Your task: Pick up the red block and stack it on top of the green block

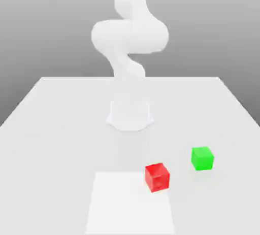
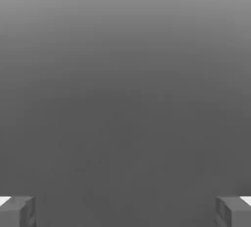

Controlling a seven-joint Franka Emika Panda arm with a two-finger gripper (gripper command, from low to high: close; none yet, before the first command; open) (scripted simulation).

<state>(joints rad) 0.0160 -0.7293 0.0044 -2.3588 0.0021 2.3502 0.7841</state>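
Gripper point(image 2: 125, 212): spread wide, holding nothing.
Red block point(image 1: 157, 177): resting at the right edge of the pale patch point(image 1: 129, 206), near side of table point(image 1: 61, 142).
Green block point(image 1: 202, 159): farther right, slightly farther back.

White table point(image 1: 61, 150), red block point(image 1: 157, 177), green block point(image 1: 202, 159)

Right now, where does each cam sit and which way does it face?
Exterior view: off the arm, seemingly in front of and above the table, facing the robot base; shows the arm, red block and green block.
Hand view: on the hand, facing out past the open gripper, both fingertips in frame, toward a plain grey gradient.
Shared: the robot only; no block in both.
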